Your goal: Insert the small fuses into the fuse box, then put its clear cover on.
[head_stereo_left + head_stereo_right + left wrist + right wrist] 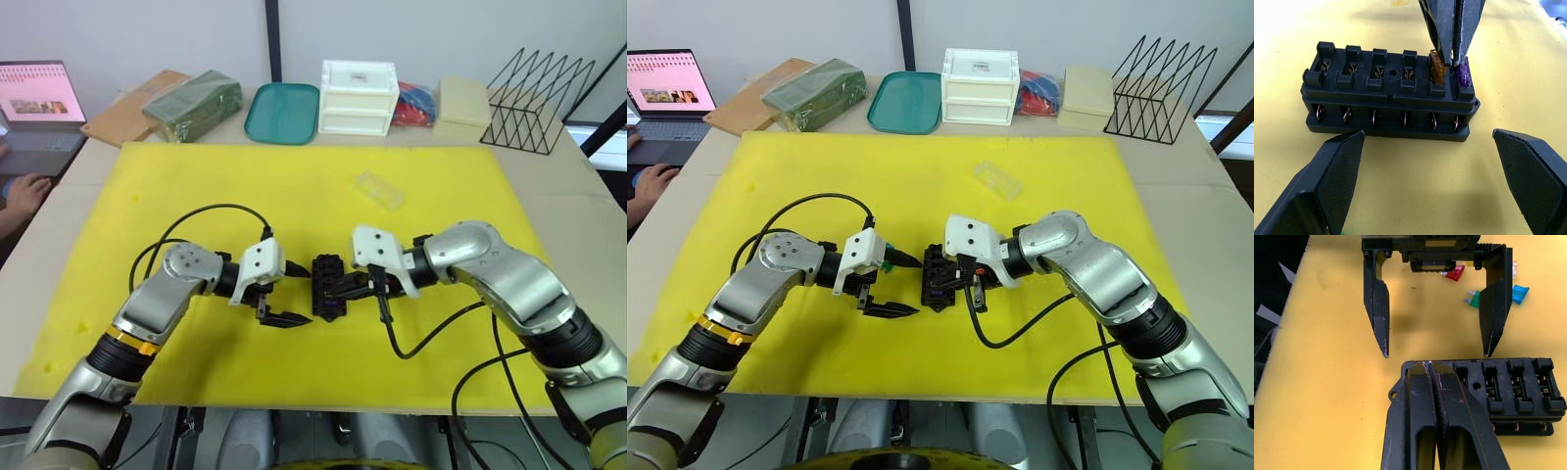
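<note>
R fingers (1453, 61) are closed tip to tip, pressing down at the end of the fuse box (1388, 93), right between an orange fuse (1438, 70) and a purple fuse (1464, 76) already sitting in the end slots; I can't tell if anything is pinched between them. L fingers (1436, 352) are wide open, empty, tips just off the box's long side, both on the same side of it. Box sits mid yellow mat (294, 186), between both arms. Loose fuses lie on the mat behind the L fingers: red fuse (1455, 272), green fuse (1474, 298), teal fuse (1519, 293). Clear cover (379, 190) lies on the mat farther back, well apart from the box. My read: seating step, approx two of six in, cover not yet on. To do it well I'd push straight down, no side lean, so blades don't bend in the clips, and bring the L fingers in to brace the box so it doesn't skid on the soft mat. Writing: white drawer box (359, 96) has a label, laptop (37, 103) screen shows content, neither readable.
</note>
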Controlling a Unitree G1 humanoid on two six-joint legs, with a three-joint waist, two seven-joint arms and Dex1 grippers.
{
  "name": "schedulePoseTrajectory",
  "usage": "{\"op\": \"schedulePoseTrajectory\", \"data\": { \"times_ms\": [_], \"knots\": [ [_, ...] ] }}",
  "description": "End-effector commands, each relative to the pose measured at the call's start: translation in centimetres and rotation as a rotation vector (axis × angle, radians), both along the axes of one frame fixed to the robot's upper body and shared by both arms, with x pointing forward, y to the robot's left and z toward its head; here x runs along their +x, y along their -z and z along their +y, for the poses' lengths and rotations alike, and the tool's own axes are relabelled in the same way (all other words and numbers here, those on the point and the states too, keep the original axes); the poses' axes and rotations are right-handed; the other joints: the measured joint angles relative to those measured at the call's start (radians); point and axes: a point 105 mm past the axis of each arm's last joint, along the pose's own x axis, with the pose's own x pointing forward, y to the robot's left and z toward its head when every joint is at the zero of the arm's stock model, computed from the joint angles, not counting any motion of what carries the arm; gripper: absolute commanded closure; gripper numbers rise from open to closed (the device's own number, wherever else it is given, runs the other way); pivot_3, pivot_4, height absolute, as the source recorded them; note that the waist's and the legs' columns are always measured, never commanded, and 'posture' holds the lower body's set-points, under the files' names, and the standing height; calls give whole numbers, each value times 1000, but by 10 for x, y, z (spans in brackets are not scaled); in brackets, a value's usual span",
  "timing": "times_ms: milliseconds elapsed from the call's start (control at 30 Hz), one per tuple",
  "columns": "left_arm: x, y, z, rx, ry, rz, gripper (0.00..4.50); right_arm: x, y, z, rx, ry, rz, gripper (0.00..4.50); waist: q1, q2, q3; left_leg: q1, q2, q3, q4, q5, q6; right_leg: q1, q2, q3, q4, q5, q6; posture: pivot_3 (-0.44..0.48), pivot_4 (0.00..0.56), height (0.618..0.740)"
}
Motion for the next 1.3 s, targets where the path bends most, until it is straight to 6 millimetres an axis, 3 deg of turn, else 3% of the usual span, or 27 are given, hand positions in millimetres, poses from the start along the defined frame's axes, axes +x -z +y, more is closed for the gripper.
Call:
{"op": "schedulePoseTrajectory", "data": {
  "times_ms": [33, 567, 833, 1033, 1300],
  "knots": [
    [1, -13, -2, -23, 9, -48, 0, 1, 12, -5, -44, 12, 2, 4470, 0, 0, 0, 0, 0, 0, 0, 0, 0, 0, 0, 0, 0, 0, 0, 0, 150, 740],
    [2, -13, -9, -41, 0, -44, 0, 9, 45, -17, -202, 45, 2, 4470, 2, 0, -1, 5, 0, -1, 0, 0, 0, 7, 0, -2, -2, 0, 0, 0, 150, 740],
    [2, -11, -10, -44, -2, -44, 0, 12, 54, -28, -267, 70, 18, 4470, 2, 0, -4, 19, 0, -2, -2, -1, 2, 23, -1, -4, -8, -1, -2, 0, 150, 740],
    [2, -11, -8, -40, -4, -44, 0, 11, 38, -22, -185, 57, 41, 4470, 4, 0, -5, 18, 0, -2, -2, -1, 2, 23, -1, -4, -8, -1, -1, 0, 150, 740],
    [0, -22, -1, -59, -6, -40, 0, 11, -13, -10, 32, 51, 56, 4470, 3, 0, -5, 17, 0, -3, -2, -1, 2, 21, -1, -4, -8, -1, 0, 0, 150, 740]
  ]
}}
